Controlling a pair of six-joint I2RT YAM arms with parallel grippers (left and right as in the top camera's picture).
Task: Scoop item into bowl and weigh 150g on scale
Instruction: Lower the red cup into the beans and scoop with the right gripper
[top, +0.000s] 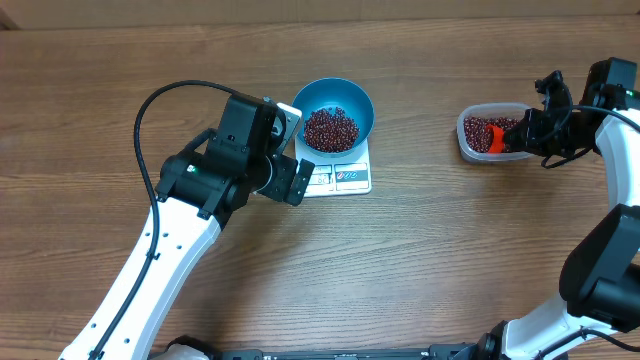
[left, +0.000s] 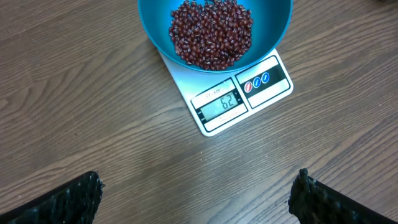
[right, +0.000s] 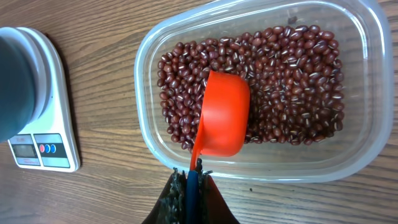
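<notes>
Many beans (top: 330, 129) lie in the blue bowl (top: 362, 100) on the scale (top: 345, 181); the right gripper (right: 189, 180), clamped on the orange scoop (right: 224, 115) in the clear tub (right: 144, 74), could overshoot with a heaped load or spill in transit, while the left gripper (left: 198, 186) hangs wide, empty

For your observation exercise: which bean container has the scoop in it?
The clear plastic tub, with the orange scoop; the blue bowl on the scale has none.

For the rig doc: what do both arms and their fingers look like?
The left arm and right arm have white tubular links with black joints and wrist housings. A thin black cable loops off the left one. Its fingers are black and rough-textured.
</notes>
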